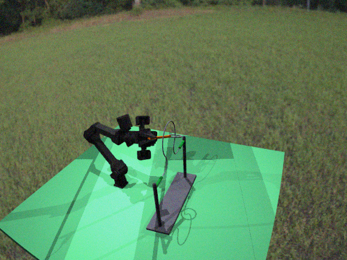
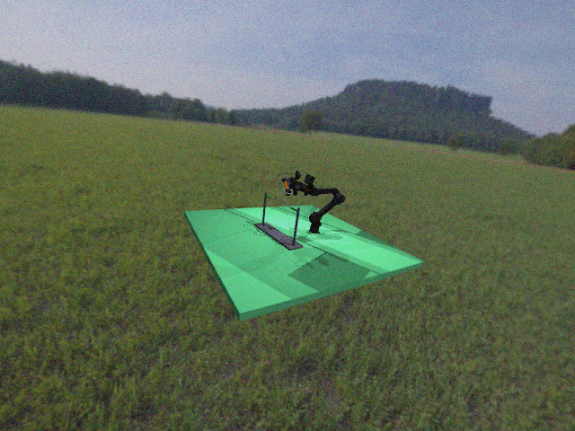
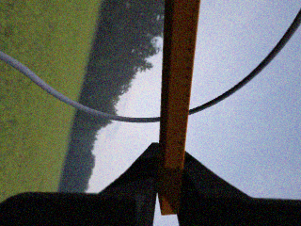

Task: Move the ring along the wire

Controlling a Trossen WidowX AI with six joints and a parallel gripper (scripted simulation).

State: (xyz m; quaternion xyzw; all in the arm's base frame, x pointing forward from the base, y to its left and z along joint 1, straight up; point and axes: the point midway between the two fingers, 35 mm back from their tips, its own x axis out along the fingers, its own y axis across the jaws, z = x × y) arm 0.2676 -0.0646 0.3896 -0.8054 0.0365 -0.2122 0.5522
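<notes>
My gripper [image 1: 152, 137] [image 3: 163, 149] is shut on the orange handle [image 1: 164, 137] [image 2: 286, 184] [image 3: 178, 71]. The ring [image 1: 178, 137] [image 2: 287, 188] looks nearly edge-on in the top view, close to the top of the far post [image 1: 184, 156]. It appears to be around the looped wire's strand on that side, above the low bend; whether it touches the wire or post cannot be told. The far green part [image 1: 181, 144] is just below the ring; the other green part [image 1: 159, 181] is at the near post [image 1: 157, 205]. The ring is outside the wrist view.
The grey wire [image 1: 162, 142] [image 3: 141, 120] arches above the ring and passes close in front of the fingers. It crosses behind the handle in the wrist view. Both posts stand on a long dark base [image 1: 176, 195] [image 2: 278, 235] on the green table [image 1: 238, 195].
</notes>
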